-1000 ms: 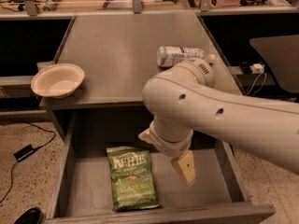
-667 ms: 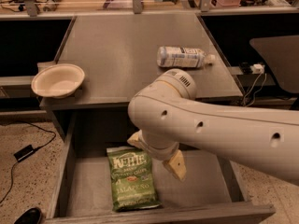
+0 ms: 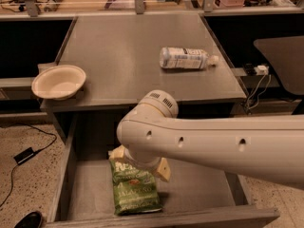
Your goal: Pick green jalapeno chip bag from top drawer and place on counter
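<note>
While I watched the single camera view, the gripper (image 3: 138, 162) hung low inside the top drawer (image 3: 202, 188), right over the upper end of the green jalapeno chip bag (image 3: 136, 192). Its claw was spread: one tan finger (image 3: 163, 169) showed at the bag's upper right corner and the other at its upper left, with the top edge of the bag between them. I could not tell whether either finger touched the foil, since the wrist hid that part. The bag lay flat on the drawer floor, left of centre and near the front wall, its lettered face up. The white arm (image 3: 213, 141) reached in from the right and crossed over the drawer's right half. Above, on the counter (image 3: 128, 46), a clear plastic bottle (image 3: 185, 58) lay on its side toward the right edge, and a pale bowl (image 3: 58, 81) sat at the front left corner, well apart from the bottle.
</note>
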Motion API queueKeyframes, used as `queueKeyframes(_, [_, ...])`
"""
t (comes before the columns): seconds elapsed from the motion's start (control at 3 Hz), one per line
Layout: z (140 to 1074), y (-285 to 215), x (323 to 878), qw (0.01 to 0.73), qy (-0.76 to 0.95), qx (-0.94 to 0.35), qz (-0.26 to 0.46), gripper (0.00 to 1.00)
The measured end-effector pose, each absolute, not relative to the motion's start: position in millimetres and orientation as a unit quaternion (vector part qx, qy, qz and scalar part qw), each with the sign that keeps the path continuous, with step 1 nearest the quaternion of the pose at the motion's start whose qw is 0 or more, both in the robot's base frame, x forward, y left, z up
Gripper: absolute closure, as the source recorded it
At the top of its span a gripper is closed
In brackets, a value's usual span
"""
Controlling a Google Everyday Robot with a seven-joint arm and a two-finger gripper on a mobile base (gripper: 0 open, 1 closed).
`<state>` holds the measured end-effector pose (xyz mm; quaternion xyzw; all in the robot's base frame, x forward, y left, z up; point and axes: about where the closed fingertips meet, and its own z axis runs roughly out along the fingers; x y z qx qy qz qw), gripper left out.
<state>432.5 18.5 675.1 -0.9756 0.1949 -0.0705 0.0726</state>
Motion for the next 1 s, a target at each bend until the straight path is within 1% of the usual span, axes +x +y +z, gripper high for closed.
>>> queueKeyframes(0.33, [653,37,427,0.081,0.140,-0.986,-0.046,0.00])
queueKeyframes(0.67, [633,52,416,0.077,0.111,-0.990,-0.029,0.19])
queueKeyframes(1.0, [618,62,408,0.074,0.097,-0.992,-0.016,0.43])
